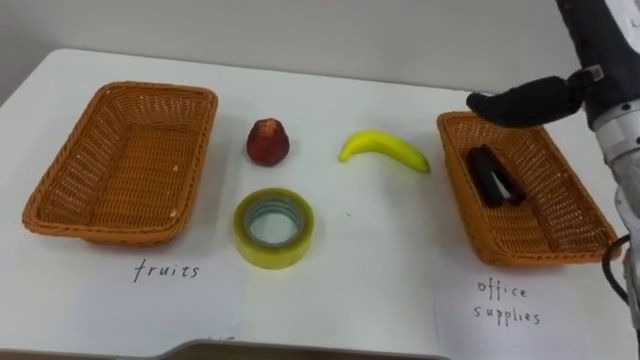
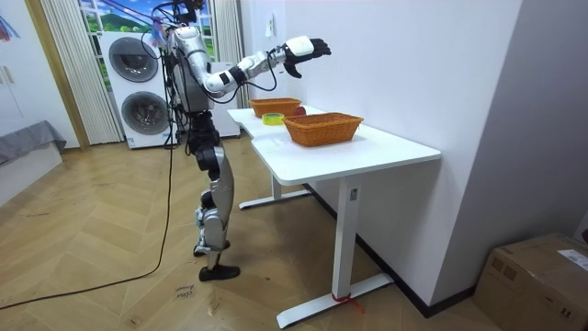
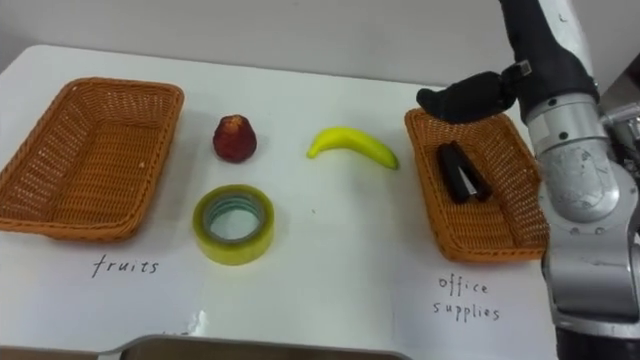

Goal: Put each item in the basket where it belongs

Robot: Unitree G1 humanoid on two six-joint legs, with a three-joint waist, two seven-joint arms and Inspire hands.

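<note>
You've got the right hand (image 1: 525,100) hovering over the far rim of the right basket (image 1: 550,195) at 3 o'clock, fingers relaxed and released, gripping nothing. 1 black stapler (image 1: 495,176) lies inside that basket. The left basket (image 1: 130,160) sits at 9 o'clock. Btwn the 2 baskets on the white table (image 1: 370,250): red fruit (image 1: 268,142) at 11 o'clock, banana (image 1: 385,148) at 1, yellow tape roll (image 1: 273,228) at 7, all apart. In the room view the robot stands upright at the table's long side.
</note>
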